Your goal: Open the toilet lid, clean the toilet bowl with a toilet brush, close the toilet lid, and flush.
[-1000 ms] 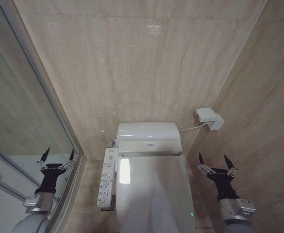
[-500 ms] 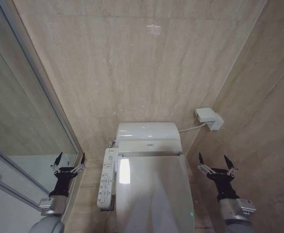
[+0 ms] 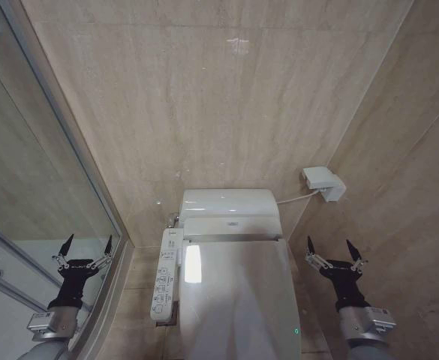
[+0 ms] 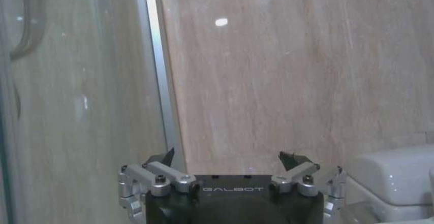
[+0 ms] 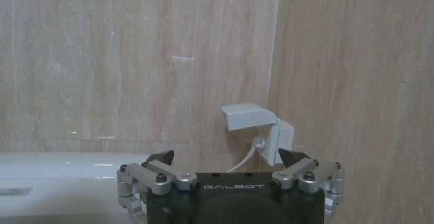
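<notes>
The floor (image 3: 140, 300) is laid with large beige stone tiles, matching the walls, and shows as a narrow strip on either side of the toilet. The white toilet bowl (image 3: 175, 330) stands directly on it, set back against the rear wall, with its glossy toilet lid (image 3: 238, 300) down. A long white button panel (image 3: 165, 274) runs along the bowl's left side, just above the tiles. On the far left, the metal base rail of the glass shower partition (image 3: 103, 315) meets the floor and runs toward the back wall, near the toilet.
</notes>
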`<state>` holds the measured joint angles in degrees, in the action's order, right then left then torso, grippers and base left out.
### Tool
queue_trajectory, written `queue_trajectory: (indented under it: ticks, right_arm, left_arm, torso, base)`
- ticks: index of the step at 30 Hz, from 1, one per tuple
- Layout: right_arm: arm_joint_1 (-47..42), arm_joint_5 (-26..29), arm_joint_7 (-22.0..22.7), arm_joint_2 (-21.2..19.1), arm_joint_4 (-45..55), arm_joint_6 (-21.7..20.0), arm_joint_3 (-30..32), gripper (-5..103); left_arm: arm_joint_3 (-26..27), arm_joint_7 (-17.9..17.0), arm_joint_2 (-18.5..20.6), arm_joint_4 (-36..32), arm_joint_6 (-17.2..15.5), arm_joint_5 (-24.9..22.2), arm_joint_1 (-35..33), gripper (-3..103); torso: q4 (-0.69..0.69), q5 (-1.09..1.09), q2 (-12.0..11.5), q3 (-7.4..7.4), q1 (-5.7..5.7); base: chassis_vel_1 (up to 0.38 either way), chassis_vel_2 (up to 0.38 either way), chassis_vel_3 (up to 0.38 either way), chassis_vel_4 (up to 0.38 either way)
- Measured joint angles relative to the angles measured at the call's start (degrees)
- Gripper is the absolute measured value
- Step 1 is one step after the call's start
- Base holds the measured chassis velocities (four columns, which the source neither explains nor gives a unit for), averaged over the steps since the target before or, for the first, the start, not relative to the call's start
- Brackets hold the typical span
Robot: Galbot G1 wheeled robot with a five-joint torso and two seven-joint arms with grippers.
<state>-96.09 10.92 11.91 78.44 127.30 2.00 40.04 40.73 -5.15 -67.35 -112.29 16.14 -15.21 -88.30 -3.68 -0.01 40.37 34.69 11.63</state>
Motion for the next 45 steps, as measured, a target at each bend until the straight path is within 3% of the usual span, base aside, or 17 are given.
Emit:
queue_trajectory:
  ticks: [20,29,45]
  right_arm:
    - [0.0,0.0,0.0,0.0,0.0,0.0,0.0,100]
    - [0.0,0.0,0.0,0.0,0.0,0.0,0.0,100]
    - [0.0,0.0,0.0,0.0,0.0,0.0,0.0,100]
  left_arm:
    - [-0.9,0.4,-1.0,1.0,0.2,-0.9,0.6,100]
    - [-0.5,1.5,-1.3,-1.0,-3.9,-3.8,0.8,100]
    - [-0.5,0.9,-1.6,-1.3,-4.3,-3.1,0.9,100]
  torso:
    - [0.01,0.01,0.0,0.0,0.0]
    - [0.01,0.01,0.0,0.0,0.0]
    - [0.01,0.01,0.0,0.0,0.0]
  base:
    - [0.0,0.0,0.0,0.0]
    - [0.0,0.0,0.0,0.0]
    - [0.0,0.0,0.0,0.0]
